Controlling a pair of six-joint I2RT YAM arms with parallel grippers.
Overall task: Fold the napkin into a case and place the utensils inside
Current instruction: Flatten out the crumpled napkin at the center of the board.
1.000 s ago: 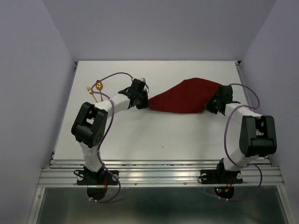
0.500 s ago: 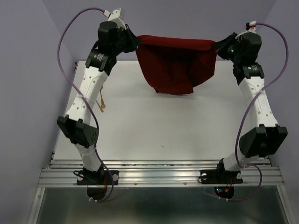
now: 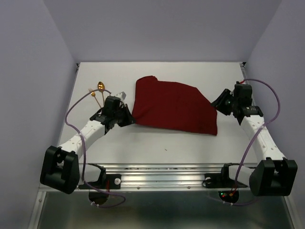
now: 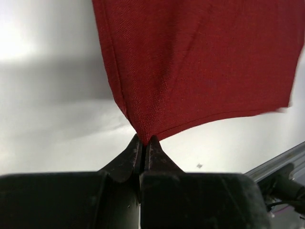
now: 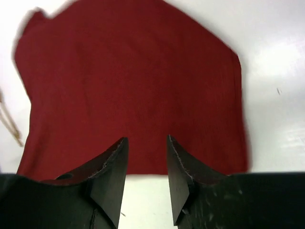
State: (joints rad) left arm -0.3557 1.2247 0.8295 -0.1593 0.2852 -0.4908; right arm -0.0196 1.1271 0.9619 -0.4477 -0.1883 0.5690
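The dark red napkin [image 3: 174,106] is spread out over the middle of the white table, its near side still raised. My left gripper [image 3: 128,119] is shut on its near left corner, and the left wrist view shows the cloth [image 4: 200,62] pinched between the closed fingertips [image 4: 143,139]. At the napkin's right edge my right gripper [image 3: 218,102] stands open. In the right wrist view its jaws [image 5: 147,140] hang apart over the cloth's edge [image 5: 133,81] with nothing held. The gold spoon [image 3: 100,86] and fork [image 3: 91,91] lie at the far left of the table.
Lilac walls close in the table on the left, back and right. A metal rail [image 3: 162,179] runs along the near edge by the arm bases. The thin utensil handles [image 5: 10,123] show at the left edge of the right wrist view.
Both arms came down from holding the napkin stretched in the air and lowered it towards the table. The right gripper opened and let go of its corner.
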